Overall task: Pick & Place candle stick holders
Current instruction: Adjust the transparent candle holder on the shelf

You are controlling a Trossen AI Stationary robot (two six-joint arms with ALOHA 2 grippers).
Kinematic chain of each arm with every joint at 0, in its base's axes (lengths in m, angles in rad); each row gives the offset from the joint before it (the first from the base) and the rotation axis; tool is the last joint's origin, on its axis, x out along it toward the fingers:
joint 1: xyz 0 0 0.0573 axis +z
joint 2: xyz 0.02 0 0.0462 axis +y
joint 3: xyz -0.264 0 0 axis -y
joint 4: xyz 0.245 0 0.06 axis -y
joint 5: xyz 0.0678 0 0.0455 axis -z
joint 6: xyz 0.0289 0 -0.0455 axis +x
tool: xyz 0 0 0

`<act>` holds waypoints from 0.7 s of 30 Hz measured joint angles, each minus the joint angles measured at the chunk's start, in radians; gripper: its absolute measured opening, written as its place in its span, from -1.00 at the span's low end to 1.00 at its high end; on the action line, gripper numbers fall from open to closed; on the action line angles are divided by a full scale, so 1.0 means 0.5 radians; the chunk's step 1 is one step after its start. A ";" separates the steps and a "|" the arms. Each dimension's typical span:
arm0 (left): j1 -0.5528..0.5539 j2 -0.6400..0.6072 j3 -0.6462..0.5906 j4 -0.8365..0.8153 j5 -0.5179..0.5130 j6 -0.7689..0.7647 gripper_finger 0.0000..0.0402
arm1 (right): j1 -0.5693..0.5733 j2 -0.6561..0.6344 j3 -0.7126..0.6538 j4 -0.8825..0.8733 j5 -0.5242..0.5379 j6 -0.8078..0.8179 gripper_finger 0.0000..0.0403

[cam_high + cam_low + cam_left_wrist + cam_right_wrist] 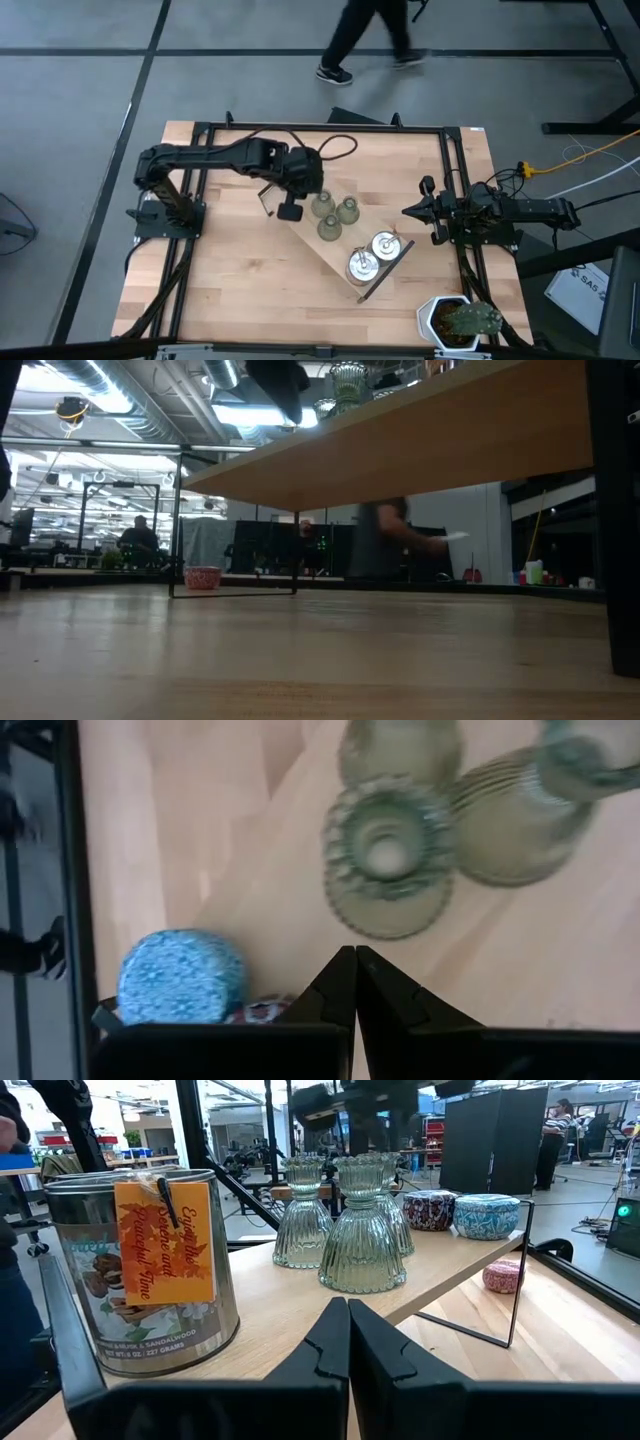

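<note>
Three olive-green ribbed candle stick holders (332, 213) stand upright close together on a long wooden tray (335, 258). Two shiny silver candle tins stand farther along it. In the right wrist view a blue holder (487, 1215) and a purple one (430, 1208) sit at the tray's far end, and a pink one (503, 1275) rests on the table below the raised tray. My left gripper (355, 970) hovers shut above that end, between the blue holder (180, 975) and the green ones (385, 855). My right gripper (348, 1320) waits shut at the table's right side, pointing level.
The tray rests on a thin wire frame (515, 1270) above the table. A potted green plant (462, 320) stands at the near right corner. A black rail frame (320, 127) borders the table. A person (370, 35) walks beyond the far edge.
</note>
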 joint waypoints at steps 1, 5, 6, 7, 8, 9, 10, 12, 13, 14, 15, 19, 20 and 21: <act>0.017 0.005 0.000 0.000 -0.004 0.004 -0.99 | 0.000 0.000 0.000 0.000 0.000 0.000 -1.00; 0.065 0.035 0.000 0.051 -0.006 0.035 -0.99 | 0.001 0.000 0.000 0.000 0.000 0.000 -1.00; 0.076 0.042 -0.002 0.050 0.008 0.048 -0.99 | 0.000 0.000 0.000 0.001 0.001 0.000 -1.00; 0.084 0.047 -0.001 0.066 0.028 0.053 -0.99 | 0.000 0.000 0.000 0.000 0.000 0.000 -1.00; 0.085 0.047 -0.001 0.086 0.047 0.056 -0.99 | 0.001 0.000 0.000 0.000 -0.001 0.000 -1.00; 0.090 0.047 -0.001 0.089 0.069 0.058 -0.99 | 0.000 0.000 0.000 0.001 -0.001 0.000 -1.00; 0.095 0.047 -0.001 0.086 0.096 0.058 -0.99 | 0.000 0.000 0.000 0.000 0.000 0.000 -1.00; 0.095 0.047 -0.001 0.093 0.135 0.058 -0.99 | 0.001 0.000 0.000 0.001 -0.001 0.000 -1.00; 0.094 0.047 -0.001 0.092 0.146 0.061 -0.99 | 0.000 0.000 0.000 0.001 -0.001 0.000 -1.00; 0.094 0.047 -0.001 0.093 0.146 0.065 -0.99 | 0.000 0.000 0.000 0.000 0.001 0.000 -1.00; 0.094 0.048 -0.001 0.092 0.148 0.066 -0.99 | 0.000 0.000 -0.001 0.000 -0.001 0.000 -1.00; 0.095 0.048 -0.001 0.093 0.155 0.079 -0.99 | 0.001 0.000 0.000 0.001 -0.001 0.000 -1.00; 0.095 0.048 -0.001 0.098 0.169 0.087 -0.99 | 0.000 0.000 0.000 0.000 -0.001 0.000 -1.00; 0.095 0.048 -0.001 0.109 0.189 0.088 -0.99 | 0.000 0.000 -0.001 0.000 -0.001 0.000 -1.00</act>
